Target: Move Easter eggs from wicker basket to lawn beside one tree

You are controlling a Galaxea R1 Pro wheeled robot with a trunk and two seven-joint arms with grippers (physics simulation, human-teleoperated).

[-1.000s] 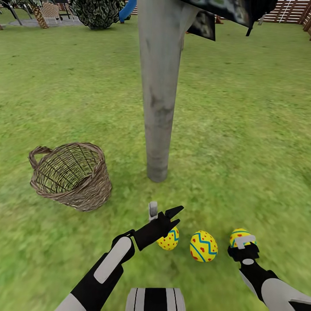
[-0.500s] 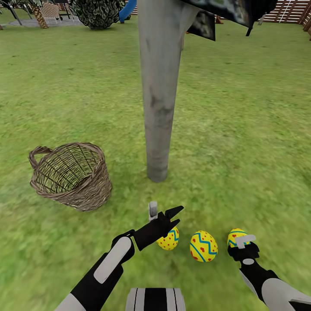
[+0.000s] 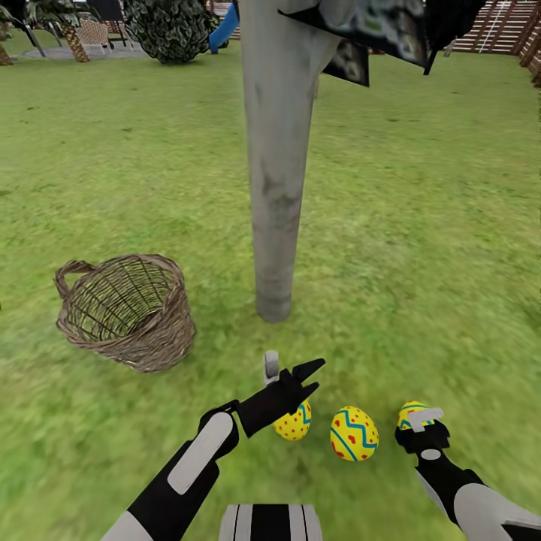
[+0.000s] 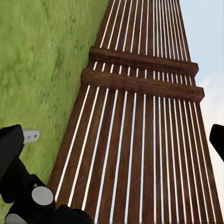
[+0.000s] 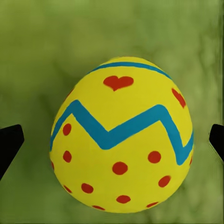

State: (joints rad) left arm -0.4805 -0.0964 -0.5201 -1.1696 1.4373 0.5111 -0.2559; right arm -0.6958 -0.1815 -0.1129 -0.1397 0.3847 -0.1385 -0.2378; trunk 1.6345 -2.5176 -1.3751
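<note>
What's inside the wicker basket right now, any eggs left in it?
No eggs show inside the wicker basket: only its woven wall and grass through the gaps. Its near wall hides part of the bottom. Three eggs lie on the lawn.

The head camera shifts a little, so the whole scene slides: the basket (image 3: 124, 312) and the tree trunk (image 3: 276, 165) sit slightly differently in the picture, which is no move of theirs. The right pincer (image 3: 421, 422) hovers open over its egg (image 3: 412, 412), as it did a second ago, and the egg rests on the grass (image 3: 421, 225) just ahead of the spread tips, free between them. The left pincer (image 3: 302, 376) rises very slightly above its egg (image 3: 294, 424).
</note>
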